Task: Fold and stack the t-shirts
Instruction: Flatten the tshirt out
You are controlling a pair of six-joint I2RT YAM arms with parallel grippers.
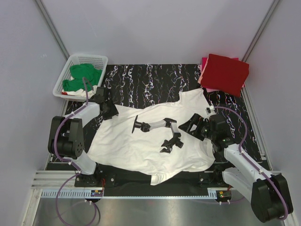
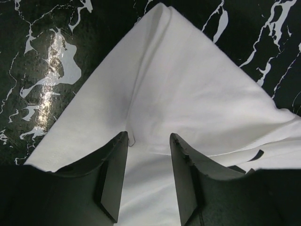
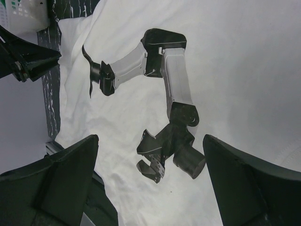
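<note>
A white t-shirt [image 1: 136, 150] with a black robot-arm print [image 1: 164, 129] lies spread on the black marbled table [image 1: 150, 80]. My left gripper [image 1: 112, 111] is open at the shirt's far left corner. In the left wrist view [image 2: 148, 136] its fingers straddle the white cloth [image 2: 188, 84], which comes to a point ahead. My right gripper [image 1: 190, 126] is wide open over the shirt's right side. In the right wrist view [image 3: 150, 137] it hovers above the print [image 3: 174, 89]. A folded red t-shirt [image 1: 225, 73] lies on a pink one [image 1: 203, 63] at the back right.
A white lattice basket [image 1: 96, 59] at the back left holds a green t-shirt [image 1: 84, 75]. It also shows in the right wrist view [image 3: 26, 16]. The shirt's near edge stops short of the table's front rail [image 1: 160, 178].
</note>
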